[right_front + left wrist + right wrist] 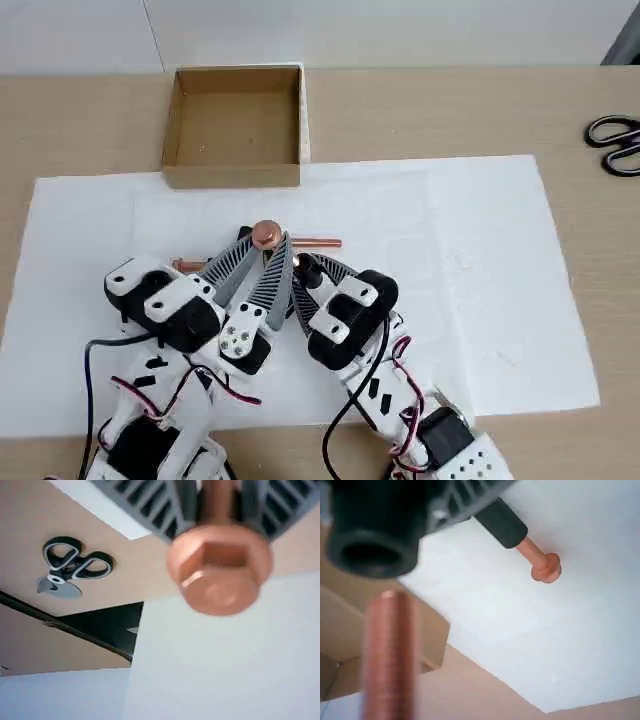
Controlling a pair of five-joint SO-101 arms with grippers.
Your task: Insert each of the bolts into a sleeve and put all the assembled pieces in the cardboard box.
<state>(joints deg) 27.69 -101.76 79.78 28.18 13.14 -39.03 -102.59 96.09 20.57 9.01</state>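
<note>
- While the two grippers meet over the paper, on the arms' side of the box and near its front wall, what I watch is how the bolt lines up with the sleeve.
- The left gripper is pinched narrow on the bolt's shank, just under the head. From overhead the head faces up, so I judge the bolt's long axis to be steep, not flat on the paper.
- The right gripper sits just beside the left one, a little farther from the box than the bolt head. It is clamped on the black sleeve, whose open mouth is turned toward its own wrist camera.
- In the right wrist view the threaded end points toward that mouth. Its tip stops just short of the rim and a little off the bore's centre, so I read the bolt as not yet entered.
- The coming move turns on that small offset, as I judge it. The two long axes need to fall on one line before any push, or the threads may catch on the rim.
- The left arm carries the bolt and seems best placed to close the gap.
- Another sleeve with a bolt head sticking out of it lies on the paper. It lies on the arms' side of the box.
</note>
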